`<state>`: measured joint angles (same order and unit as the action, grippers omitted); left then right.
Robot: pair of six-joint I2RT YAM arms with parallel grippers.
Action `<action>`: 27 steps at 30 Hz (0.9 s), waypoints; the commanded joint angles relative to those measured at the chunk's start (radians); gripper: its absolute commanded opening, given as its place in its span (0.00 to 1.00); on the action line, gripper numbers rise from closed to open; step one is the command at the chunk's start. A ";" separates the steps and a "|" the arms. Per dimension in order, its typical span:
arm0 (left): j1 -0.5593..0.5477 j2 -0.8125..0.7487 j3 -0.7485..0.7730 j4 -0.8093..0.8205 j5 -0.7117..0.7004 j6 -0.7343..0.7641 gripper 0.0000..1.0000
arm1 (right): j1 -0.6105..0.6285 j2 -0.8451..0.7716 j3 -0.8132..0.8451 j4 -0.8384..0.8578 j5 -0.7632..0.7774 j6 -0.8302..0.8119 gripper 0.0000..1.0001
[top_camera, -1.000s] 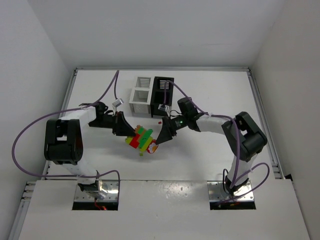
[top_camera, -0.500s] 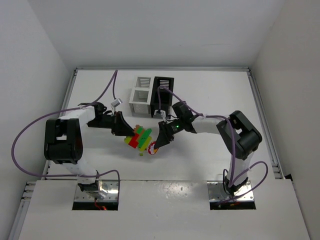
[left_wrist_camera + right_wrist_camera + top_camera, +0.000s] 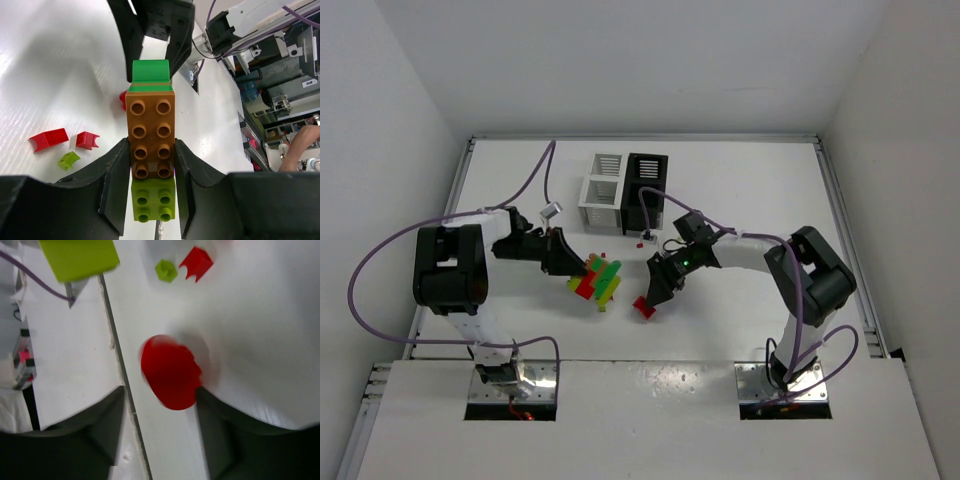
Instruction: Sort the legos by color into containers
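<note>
My left gripper (image 3: 568,264) (image 3: 151,148) is shut on a stack of legos (image 3: 600,279). In the left wrist view its fingers clamp an orange-brown brick (image 3: 150,131), with a yellow-green brick (image 3: 152,200) below it and a green brick (image 3: 150,71) beyond. My right gripper (image 3: 657,288) (image 3: 160,395) stands open, apart from the stack. A blurred red brick (image 3: 644,306) (image 3: 170,372) is in the air at its tips, against the right finger (image 3: 225,425). Two white bins (image 3: 599,192) and a black bin (image 3: 646,180) stand at the back.
Loose pieces lie on the table under the stack: two red pieces (image 3: 48,139) (image 3: 87,140) and a tiny yellow-green one (image 3: 68,160). A tiny red stud (image 3: 638,243) lies in front of the black bin. The right arm's cable loops near the bins.
My right gripper has drawn back to the right from the stack, and a red brick is now in the air at its tips. The left gripper holds the stack in about the same place.
</note>
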<state>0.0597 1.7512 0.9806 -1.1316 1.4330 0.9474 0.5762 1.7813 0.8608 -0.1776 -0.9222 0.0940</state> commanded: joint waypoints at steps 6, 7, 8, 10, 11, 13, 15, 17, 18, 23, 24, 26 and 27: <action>-0.012 -0.035 0.018 -0.031 0.187 0.094 0.00 | 0.014 -0.045 0.089 0.248 -0.075 0.169 0.79; -0.012 -0.035 0.018 -0.031 0.187 0.094 0.00 | 0.014 -0.045 0.098 0.277 -0.089 0.203 0.79; -0.012 -0.035 0.018 -0.031 0.187 0.094 0.00 | 0.014 -0.033 0.098 0.312 -0.116 0.245 0.79; -0.012 -0.044 0.018 -0.031 0.187 0.094 0.00 | 0.025 -0.020 0.098 0.429 -0.125 0.363 0.79; -0.012 -0.044 0.018 -0.031 0.187 0.094 0.00 | 0.034 -0.005 0.098 0.460 -0.138 0.390 0.79; -0.012 -0.044 0.018 -0.031 0.187 0.085 0.00 | 0.043 0.004 0.087 0.555 -0.147 0.470 0.79; -0.012 -0.044 0.018 -0.031 0.187 0.085 0.00 | 0.053 0.038 0.087 0.669 -0.158 0.566 0.79; -0.012 -0.053 0.018 -0.031 0.187 0.085 0.00 | 0.079 0.062 0.089 0.710 -0.158 0.602 0.79; -0.012 -0.053 0.018 -0.031 0.187 0.085 0.00 | 0.079 0.072 0.098 0.686 -0.158 0.589 0.79; -0.012 -0.053 0.018 -0.031 0.187 0.085 0.00 | 0.100 0.107 0.122 0.661 -0.158 0.576 0.73; -0.012 -0.053 0.018 -0.031 0.187 0.085 0.00 | 0.100 0.107 0.122 0.649 -0.158 0.557 0.73; -0.012 -0.053 0.027 -0.031 0.187 0.076 0.00 | 0.100 0.107 0.122 0.606 -0.149 0.500 0.69; -0.012 -0.053 0.027 -0.031 0.187 0.076 0.00 | 0.100 0.107 0.122 0.596 -0.149 0.486 0.58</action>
<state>0.0521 1.7405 0.9806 -1.1629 1.4345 0.9855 0.6769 1.8927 0.9432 0.4034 -1.0523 0.6373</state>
